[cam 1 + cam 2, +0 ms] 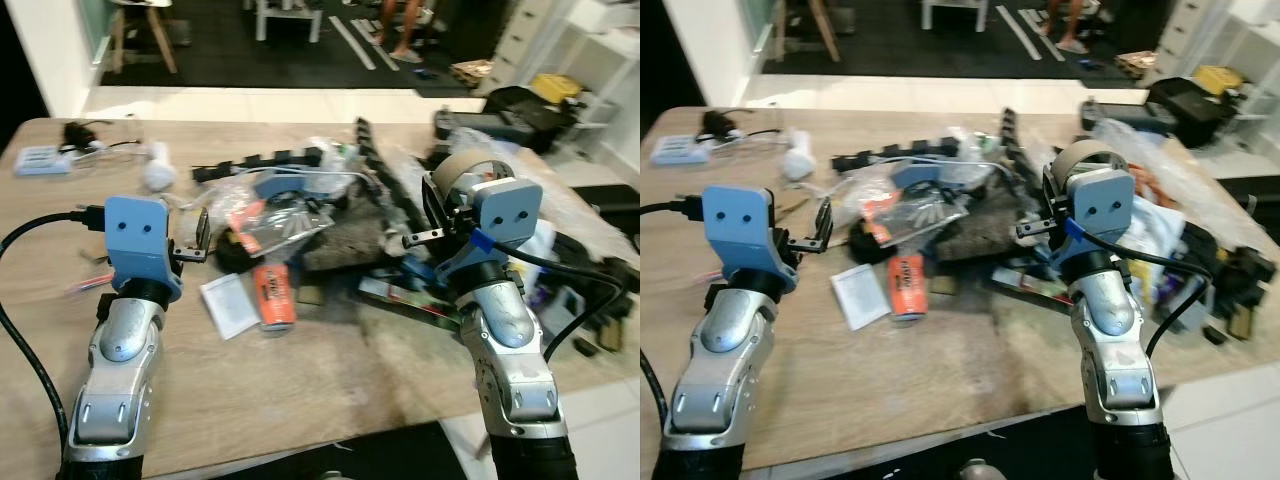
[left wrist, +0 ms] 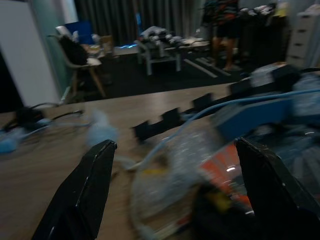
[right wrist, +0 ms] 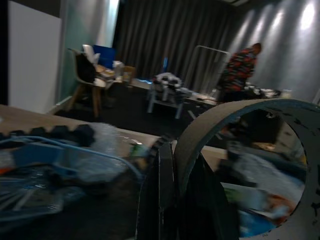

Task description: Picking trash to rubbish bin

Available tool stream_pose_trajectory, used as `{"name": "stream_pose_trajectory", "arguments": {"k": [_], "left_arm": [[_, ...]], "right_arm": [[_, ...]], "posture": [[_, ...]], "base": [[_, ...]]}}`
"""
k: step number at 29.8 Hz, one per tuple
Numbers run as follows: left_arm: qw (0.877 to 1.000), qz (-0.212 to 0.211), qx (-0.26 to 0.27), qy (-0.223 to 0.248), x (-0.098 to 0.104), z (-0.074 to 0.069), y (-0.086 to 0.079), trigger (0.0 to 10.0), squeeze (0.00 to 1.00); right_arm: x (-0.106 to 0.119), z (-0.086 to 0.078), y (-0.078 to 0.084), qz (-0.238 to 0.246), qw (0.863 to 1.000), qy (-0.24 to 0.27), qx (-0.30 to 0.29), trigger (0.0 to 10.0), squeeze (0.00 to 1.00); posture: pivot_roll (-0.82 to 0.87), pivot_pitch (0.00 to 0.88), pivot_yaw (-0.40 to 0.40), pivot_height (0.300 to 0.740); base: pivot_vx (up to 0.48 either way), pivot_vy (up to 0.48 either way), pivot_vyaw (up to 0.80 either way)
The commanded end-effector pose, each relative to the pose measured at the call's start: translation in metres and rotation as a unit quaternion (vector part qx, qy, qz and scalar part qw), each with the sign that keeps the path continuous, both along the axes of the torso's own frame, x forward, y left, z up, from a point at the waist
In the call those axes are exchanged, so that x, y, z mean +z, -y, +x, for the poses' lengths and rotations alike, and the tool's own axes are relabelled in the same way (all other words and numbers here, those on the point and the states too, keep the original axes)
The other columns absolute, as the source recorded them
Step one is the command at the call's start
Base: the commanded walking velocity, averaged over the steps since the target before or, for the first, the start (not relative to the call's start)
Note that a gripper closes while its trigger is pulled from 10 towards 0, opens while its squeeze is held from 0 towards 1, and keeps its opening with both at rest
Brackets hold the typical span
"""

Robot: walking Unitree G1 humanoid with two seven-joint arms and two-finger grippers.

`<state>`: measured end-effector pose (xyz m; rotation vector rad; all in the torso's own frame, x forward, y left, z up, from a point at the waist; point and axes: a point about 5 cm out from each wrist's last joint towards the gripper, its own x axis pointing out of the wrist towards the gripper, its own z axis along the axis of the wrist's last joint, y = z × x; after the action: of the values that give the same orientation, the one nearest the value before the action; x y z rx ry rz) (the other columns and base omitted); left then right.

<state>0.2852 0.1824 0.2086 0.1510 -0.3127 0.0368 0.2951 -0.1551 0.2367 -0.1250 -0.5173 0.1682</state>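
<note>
A wooden table (image 1: 300, 390) stands on a pale tiled floor, with a dark carpeted area beyond it where a wooden stool (image 1: 140, 30) and a person's bare legs (image 1: 400, 25) show at the far edge. In the left eye view the table's middle and right side carry a heap of trash: a clear plastic bag (image 1: 285, 215) with orange packaging inside, a black toothed plastic strip (image 1: 270, 157), an orange packet (image 1: 272, 297) lying flat beside a small white sachet (image 1: 228, 305), and crumpled clear plastic (image 1: 480, 140) towards the far right. A white charger with cable (image 1: 158, 172) and a pale blue device (image 1: 40, 160) lie well apart at the far left. The left gripper (image 1: 195, 235) hovers just beside the plastic bag, its fingers spread wide and holding nothing. The right gripper (image 1: 440, 215) is raised above the heap, its fingers pinched on the wall of a cardboard tape roll (image 1: 470, 175). In the right eye view the same roll (image 1: 1080, 165) sits just above the right wrist. The left wrist view shows both black fingers (image 2: 85, 195) far apart, with the blurred bag between them. The right wrist view shows the fingers (image 3: 165, 195) closed against the roll's inner ring (image 3: 240, 120), with a person in a patterned shirt (image 3: 240, 65) standing in the dim room behind.
</note>
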Motion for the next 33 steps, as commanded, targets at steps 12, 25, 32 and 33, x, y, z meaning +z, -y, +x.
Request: {"name": "stream_pose_trajectory", "arguments": {"k": [12, 25, 32, 33], "left_arm": [[1.000, 0.004, -0.002, 0.001, 0.0000, -0.0009, 0.0030, 10.0, 0.00], [1.000, 0.007, -0.006, -0.004, -0.0006, -0.0019, 0.0036, 10.0, 0.00], [1.000, 0.008, -0.005, -0.006, -0.0010, -0.0020, 0.0037, 10.0, 0.00], [1.000, 0.008, -0.005, -0.007, -0.0010, -0.0021, 0.0039, 10.0, 0.00]], "right_arm": [[-0.0007, 0.0014, -0.0002, 0.001, 1.000, -0.002, 0.005, 10.0, 0.00], [-0.0030, 0.0004, -0.0006, 0.002, 1.000, -0.006, 0.004, 10.0, 0.00], [-0.0032, -0.0004, -0.0006, 0.002, 1.000, -0.007, 0.002, 10.0, 0.00], [-0.0031, -0.0006, -0.0006, 0.002, 1.000, -0.007, 0.002, 10.0, 0.00]], "posture": [[-0.02, 0.105, -0.087, 0.740], [-0.01, 0.119, -0.081, 0.740], [-0.01, 0.134, -0.078, 0.740], [-0.01, 0.135, -0.078, 0.740]], "base": [[0.000, 0.000, -0.45], [0.000, 0.000, -0.45], [0.000, 0.000, -0.45], [0.000, 0.000, -0.45]]}}
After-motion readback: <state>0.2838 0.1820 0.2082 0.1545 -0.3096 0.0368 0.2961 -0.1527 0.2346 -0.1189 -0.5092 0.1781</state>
